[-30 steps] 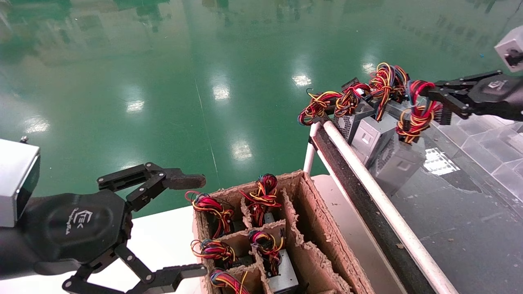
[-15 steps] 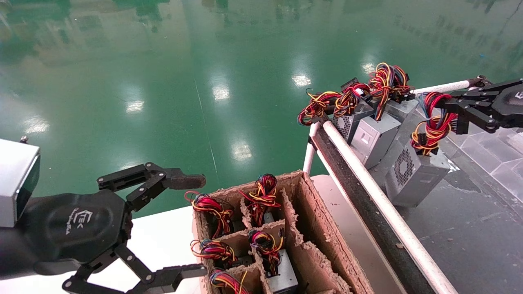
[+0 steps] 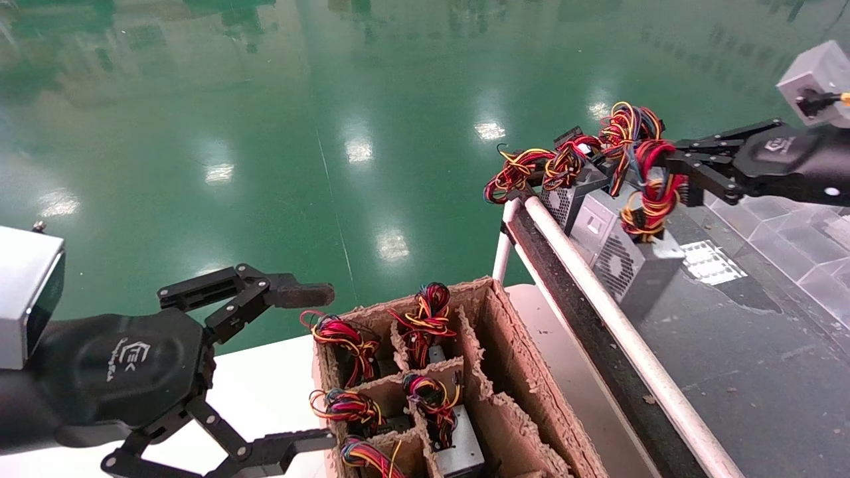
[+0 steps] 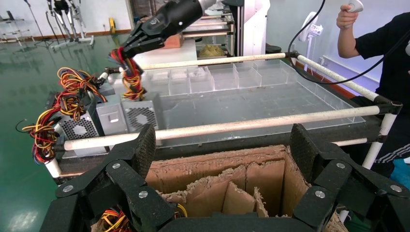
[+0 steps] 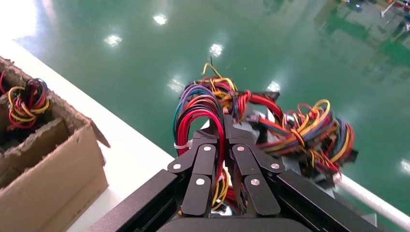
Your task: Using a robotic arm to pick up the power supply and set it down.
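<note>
The right robotic arm's gripper point(image 3: 672, 166) is shut on the red and yellow wire bundle point(image 3: 647, 199) of a grey power supply point(image 3: 637, 265). The box hangs tilted under the bundle, its round vent facing the white rail, its lower end at the black conveyor surface. The left wrist view shows that gripper point(image 4: 126, 50) above the same power supply point(image 4: 142, 112). In its own view the right gripper point(image 5: 224, 124) pinches red wires point(image 5: 196, 113) between its fingers. My left gripper point(image 3: 325, 365) stands open at the lower left, with nothing between its fingers point(image 4: 145, 142).
A divided cardboard box point(image 3: 511, 392) on the white table point(image 3: 265, 392) holds several wired supplies. More supplies point(image 3: 574, 192) crowd the conveyor's far corner behind the white rail point(image 3: 597, 299). Clear plastic dividers point(image 3: 803, 245) lie at the right. A person point(image 4: 387, 53) stands beyond the rack.
The right gripper carried the power supply to the right, then swung it back left beside the other supplies near the rail. The left arm has not moved.
</note>
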Available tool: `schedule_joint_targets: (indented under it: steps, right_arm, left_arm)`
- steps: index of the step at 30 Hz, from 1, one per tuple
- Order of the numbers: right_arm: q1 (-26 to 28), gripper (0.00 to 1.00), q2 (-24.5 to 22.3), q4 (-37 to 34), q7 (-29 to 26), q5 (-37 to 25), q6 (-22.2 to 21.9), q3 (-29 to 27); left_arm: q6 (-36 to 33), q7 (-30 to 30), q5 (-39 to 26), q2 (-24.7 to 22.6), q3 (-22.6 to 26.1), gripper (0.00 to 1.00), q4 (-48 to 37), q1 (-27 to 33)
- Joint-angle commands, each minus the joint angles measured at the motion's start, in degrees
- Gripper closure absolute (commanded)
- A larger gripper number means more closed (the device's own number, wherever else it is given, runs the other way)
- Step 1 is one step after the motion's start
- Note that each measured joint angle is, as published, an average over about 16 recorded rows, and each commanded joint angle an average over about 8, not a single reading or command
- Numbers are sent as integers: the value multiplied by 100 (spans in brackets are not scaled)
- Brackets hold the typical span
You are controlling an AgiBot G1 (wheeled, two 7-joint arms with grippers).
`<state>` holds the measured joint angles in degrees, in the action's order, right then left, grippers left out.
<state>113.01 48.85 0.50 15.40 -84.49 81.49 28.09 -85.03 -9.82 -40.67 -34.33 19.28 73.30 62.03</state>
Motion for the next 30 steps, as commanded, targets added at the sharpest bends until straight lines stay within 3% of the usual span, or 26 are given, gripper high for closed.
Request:
schedule_joint_targets:
  steps: [1, 5, 7, 8, 14, 16, 30]
  right_arm:
    - [-12, 100, 69, 1, 16, 30, -54, -21]
    - [-43, 100, 159, -5, 39, 27, -141, -19]
    - [-58, 94, 186, -10, 48, 21, -174, -15]
    - [-65, 86, 194, -13, 53, 18, -188, -13]
    - [-91, 12, 209, -19, 93, 6, -209, -4]
    - [-97, 0, 205, -15, 114, 8, -186, -5]
    - [-74, 0, 123, -8, 208, -4, -42, 3]
  left_arm:
    - [0, 0, 0, 0, 0, 0, 0, 0]
    - [1, 1, 1, 1, 1, 0, 0, 0]
    - [1, 1, 1, 1, 2, 0, 0, 0]
    - [1, 1, 1, 1, 2, 0, 0, 1]
    - [1, 2, 2, 1, 3, 0, 0, 1]
    - [2, 2, 3, 2, 4, 0, 0, 1]
    - [3, 3, 5, 3, 7, 0, 0, 2]
